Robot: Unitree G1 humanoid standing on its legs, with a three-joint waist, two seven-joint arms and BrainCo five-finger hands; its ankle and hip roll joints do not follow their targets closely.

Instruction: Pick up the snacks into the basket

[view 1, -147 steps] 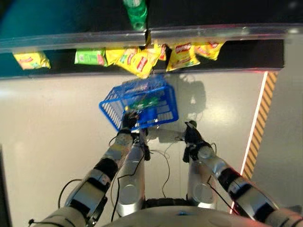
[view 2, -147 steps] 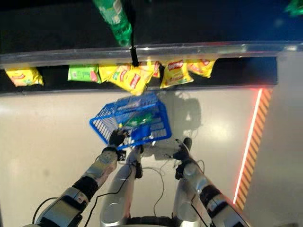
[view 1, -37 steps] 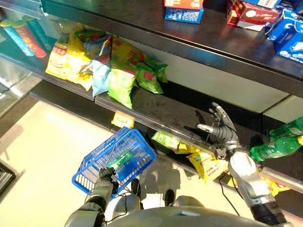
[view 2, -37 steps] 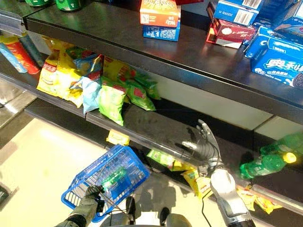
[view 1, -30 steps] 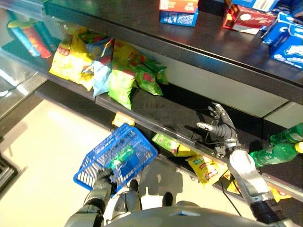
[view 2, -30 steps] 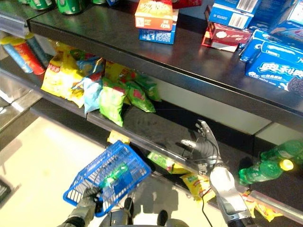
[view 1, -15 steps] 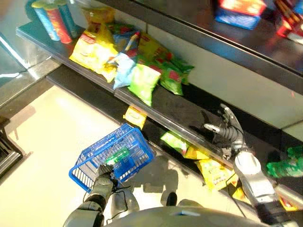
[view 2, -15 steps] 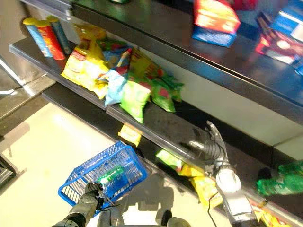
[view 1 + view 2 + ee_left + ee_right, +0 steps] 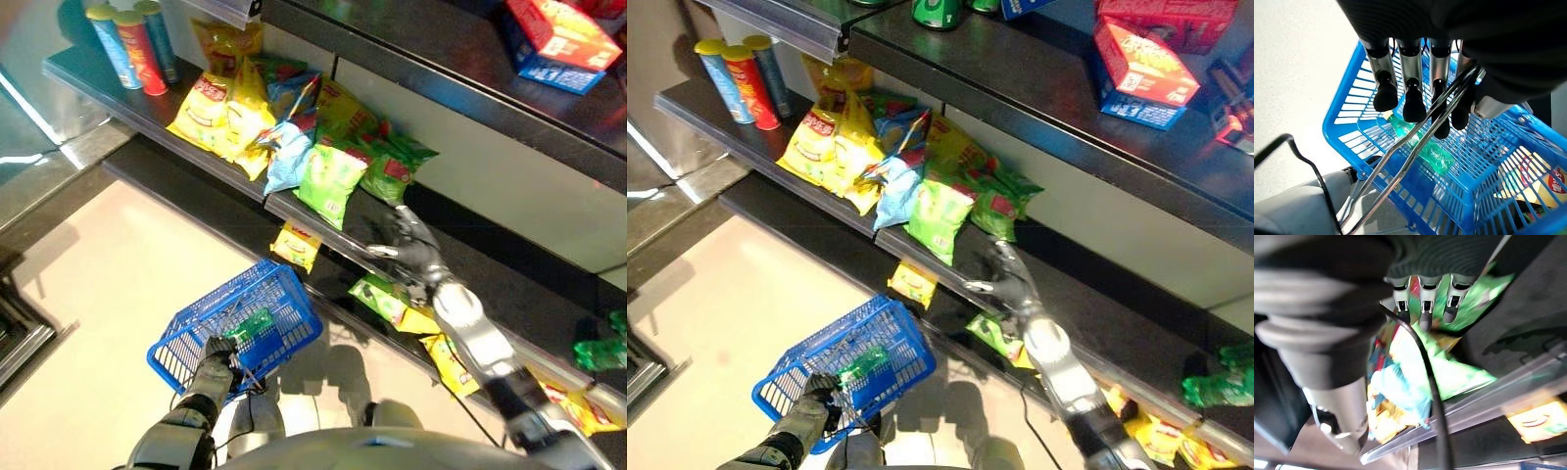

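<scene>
left eye view: left robot hand (image 9: 217, 354) low down, fingers curled round the wire handle of the blue basket (image 9: 196, 338), which hangs over the floor (image 9: 88, 284); a green bottle (image 9: 250, 325) lies inside it.
left eye view, shelf: right robot hand (image 9: 413, 253) over the dark shelf (image 9: 509, 284), fingers spread and holding nothing, just beside the green snack bags (image 9: 331, 182); yellow snack bags (image 9: 211, 108) and a light blue bag (image 9: 286, 157) further along; tall tubes (image 9: 132, 44) at the shelf's far end.
right eye view: same layout; more snack bags (image 9: 994, 333) on the lower shelf under the right arm.
left wrist view: fingers (image 9: 1413, 105) hooked on the handle wires (image 9: 1415, 147), green bottle on the basket floor.
right wrist view: fingers (image 9: 1422, 316) straight, green bags just past them.
</scene>
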